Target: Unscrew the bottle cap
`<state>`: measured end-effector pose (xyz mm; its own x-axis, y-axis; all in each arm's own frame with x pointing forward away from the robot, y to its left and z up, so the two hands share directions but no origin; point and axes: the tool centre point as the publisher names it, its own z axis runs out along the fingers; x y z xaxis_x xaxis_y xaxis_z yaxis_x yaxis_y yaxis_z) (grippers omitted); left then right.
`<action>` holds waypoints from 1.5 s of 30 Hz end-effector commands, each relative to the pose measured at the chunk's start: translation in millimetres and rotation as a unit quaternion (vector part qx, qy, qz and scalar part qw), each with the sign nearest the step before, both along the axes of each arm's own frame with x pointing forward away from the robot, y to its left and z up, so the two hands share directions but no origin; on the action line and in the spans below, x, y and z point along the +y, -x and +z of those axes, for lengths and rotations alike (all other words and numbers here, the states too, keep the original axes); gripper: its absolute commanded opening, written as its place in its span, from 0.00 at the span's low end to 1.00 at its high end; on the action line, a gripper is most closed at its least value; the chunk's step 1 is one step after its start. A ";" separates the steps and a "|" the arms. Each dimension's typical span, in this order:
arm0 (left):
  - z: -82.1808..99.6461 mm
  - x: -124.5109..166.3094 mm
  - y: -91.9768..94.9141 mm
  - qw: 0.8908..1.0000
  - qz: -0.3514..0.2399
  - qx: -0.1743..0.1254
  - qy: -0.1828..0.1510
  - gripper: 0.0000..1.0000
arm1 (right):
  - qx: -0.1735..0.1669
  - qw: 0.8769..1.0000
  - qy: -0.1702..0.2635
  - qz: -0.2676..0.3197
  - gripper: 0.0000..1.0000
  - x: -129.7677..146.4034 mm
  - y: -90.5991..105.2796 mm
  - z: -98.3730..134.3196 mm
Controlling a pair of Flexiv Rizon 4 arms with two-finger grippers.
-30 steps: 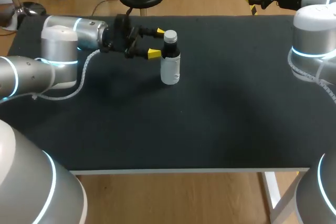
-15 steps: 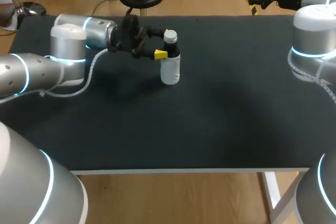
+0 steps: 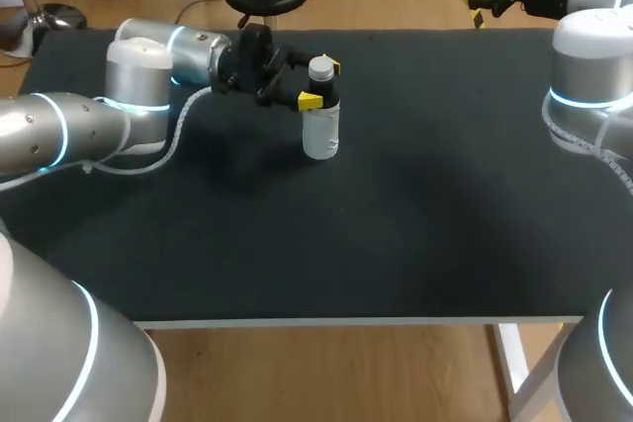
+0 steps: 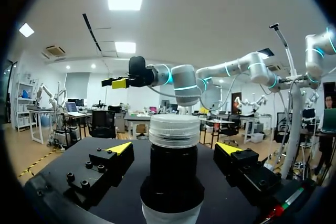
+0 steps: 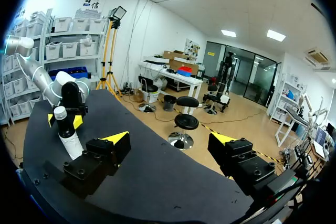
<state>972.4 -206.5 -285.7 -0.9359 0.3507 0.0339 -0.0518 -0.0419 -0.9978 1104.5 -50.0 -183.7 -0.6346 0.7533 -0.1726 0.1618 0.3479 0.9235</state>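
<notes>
Bottle cap point(image 4: 174, 128) between left fingers point(image 4: 118, 148), spread wide, untouched; right fingers point(image 5: 116, 139) wide open, empty

A dark, matte tabletop point(image 3: 425, 224) with a pale front edge point(image 3: 346, 322) stretches across the head view, with a white leg point(image 3: 516, 368) showing below its near right corner. A single small bottle point(image 3: 320, 130) stands upright directly on the surface, toward the far side and a little left of the middle. Its body is white, its neck dark, and a whitish ribbed cap point(image 3: 320, 68) sits on top.
</notes>
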 end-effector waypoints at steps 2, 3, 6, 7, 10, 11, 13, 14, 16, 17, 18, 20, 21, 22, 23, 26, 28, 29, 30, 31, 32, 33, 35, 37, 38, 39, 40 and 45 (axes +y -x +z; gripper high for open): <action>-1.8 -1.6 -4.2 1.000 -0.009 0.000 0.002 1.00 | 0.000 1.000 0.000 0.000 1.00 -0.2 -0.3 -0.1; -1.8 -1.7 -4.2 1.000 -0.009 0.000 0.001 1.00 | 0.000 1.000 0.000 0.000 1.00 -0.2 -0.3 -0.1; -1.7 -2.2 -4.0 1.000 -0.011 0.000 0.000 1.00 | 0.000 1.000 0.000 0.000 1.00 -0.2 -0.3 -0.1; -1.7 -2.2 -4.0 1.000 -0.011 -0.001 0.000 1.00 | 0.000 1.000 0.000 0.000 1.00 -0.2 -0.3 -0.1; -1.8 -2.3 -3.8 1.000 -0.011 -0.001 0.001 0.47 | 0.000 1.000 0.000 0.000 1.00 -0.2 -0.3 -0.1; -1.8 -2.2 -3.8 1.000 -0.011 -0.001 0.001 0.38 | 0.000 1.000 0.000 0.000 1.00 -0.2 -0.3 -0.1; -1.9 -2.0 -3.7 1.000 -0.010 -0.001 0.001 0.07 | 0.000 1.000 0.000 0.000 1.00 -0.2 -0.3 -0.1; -1.9 -1.9 -3.6 1.000 -0.010 -0.001 0.001 0.00 | 0.000 1.000 0.000 0.000 1.00 -0.2 -0.3 -0.1; -1.4 -1.1 -2.9 1.000 -0.005 -0.005 -0.003 0.00 | 0.000 1.000 0.000 0.000 1.00 -0.2 -0.3 -0.1; -1.0 -0.5 -2.4 1.000 -0.002 -0.006 -0.005 0.00 | 0.000 1.000 0.000 0.000 1.00 -0.2 -0.3 -0.1; -0.5 0.4 -2.0 1.000 0.004 -0.008 -0.006 0.00 | 0.000 1.000 0.000 0.000 1.00 -0.2 -0.3 -0.1; 0.8 2.6 -1.1 1.000 0.015 -0.010 -0.008 0.00 | 0.000 1.000 0.000 0.000 1.00 -0.2 -0.3 -0.1; 1.3 3.5 -0.8 1.000 0.021 -0.012 -0.010 0.00 | 0.000 1.000 0.000 0.000 1.00 -0.2 -0.3 -0.1; 2.1 4.3 -0.4 0.999 0.027 -0.013 -0.010 0.00 | 0.000 1.000 0.000 0.000 1.00 -0.2 -0.3 -0.1; 3.0 5.5 -0.2 0.999 0.032 -0.014 -0.009 0.00 | 0.000 1.000 0.000 0.000 1.00 -0.2 -0.3 -0.1; 5.1 7.4 0.2 0.999 0.042 -0.018 -0.008 0.00 | 0.000 1.000 0.000 0.000 1.00 -0.2 -0.3 -0.1; 7.1 8.8 0.8 0.999 0.048 -0.022 -0.009 0.00 | 0.000 1.000 0.000 0.000 1.00 -0.2 -0.3 -0.1; 7.7 9.4 1.0 0.998 0.050 -0.024 -0.009 0.00 | 0.000 1.000 0.000 0.000 1.00 -0.2 -0.3 -0.1; 8.4 9.7 1.3 0.998 0.051 -0.025 -0.007 0.00 | 0.000 1.000 0.000 0.000 1.00 -0.2 -0.3 -0.1; 8.8 9.8 1.4 0.998 0.052 -0.027 -0.007 0.00 | 0.000 1.000 0.000 0.000 1.00 -0.2 -0.3 -0.1; 9.0 10.0 1.5 0.998 0.052 -0.027 -0.007 0.00 | 0.000 1.000 0.000 0.000 1.00 -0.2 -0.3 -0.1; 9.1 10.1 1.5 0.998 0.052 -0.027 -0.006 0.00 | 0.000 1.000 0.000 0.000 1.00 -0.2 -0.3 -0.1; 9.0 10.1 1.5 0.998 0.052 -0.026 -0.006 0.00 | 0.000 1.000 0.000 0.000 1.00 -0.2 -0.3 -0.1; 8.9 10.0 1.6 0.998 0.052 -0.026 -0.006 0.00 | 0.000 1.000 0.000 0.000 1.00 -0.2 -0.3 -0.1; 8.8 9.8 1.7 0.998 0.051 -0.025 -0.006 0.00 | 0.000 1.000 0.000 0.000 1.00 -0.2 -0.3 -0.1; 8.6 9.7 1.8 0.998 0.051 -0.025 -0.006 0.00 | 0.000 1.000 0.000 0.000 1.00 -0.2 -0.3 -0.1; 8.2 9.5 1.7 0.998 0.051 -0.024 -0.006 0.00 | 0.000 1.000 0.000 0.000 1.00 -0.2 -0.3 -0.1; 6.0 9.4 1.2 0.998 0.052 -0.022 -0.006 0.00 | 0.000 1.000 0.000 0.000 1.00 -0.2 -0.3 -0.1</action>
<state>972.9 -196.8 -279.4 -0.9660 0.2585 -0.0022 -0.0063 -0.0317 -0.9995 1104.5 -50.0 -183.7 -0.6346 0.7533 -0.1726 0.1618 0.3479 0.9235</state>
